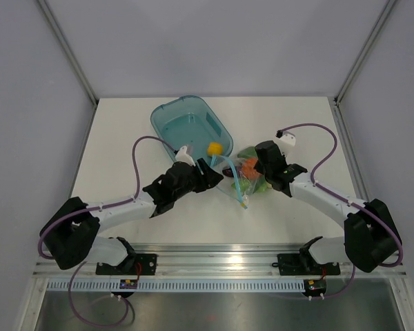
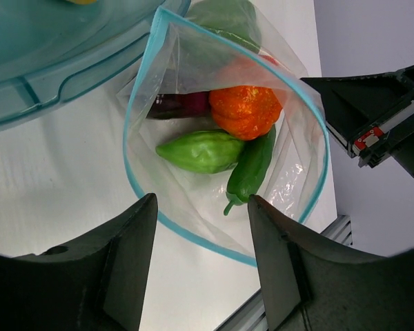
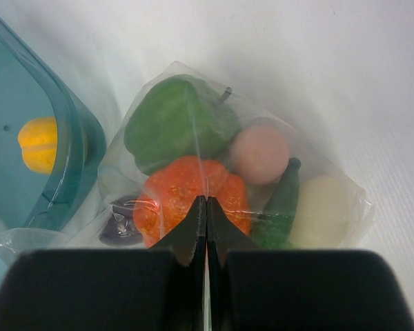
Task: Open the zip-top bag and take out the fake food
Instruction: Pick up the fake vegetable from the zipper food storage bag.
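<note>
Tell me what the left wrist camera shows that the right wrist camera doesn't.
Only the left wrist view: the open mouth of the zip-top bag, ringed by its teal zip strip, with the open left gripper in front of it and the black right arm beyond.
Only the right wrist view: the right gripper shut on the bag's plastic, and a whitish piece inside.
Both: the bag, the orange piece, the dark green cucumber and the teal tub.

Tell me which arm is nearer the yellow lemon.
Left. The left jaws stand open at the mouth of the zip-top bag, with the lemon off to the side in the tub; the right jaws pinch the bag farther right.
</note>
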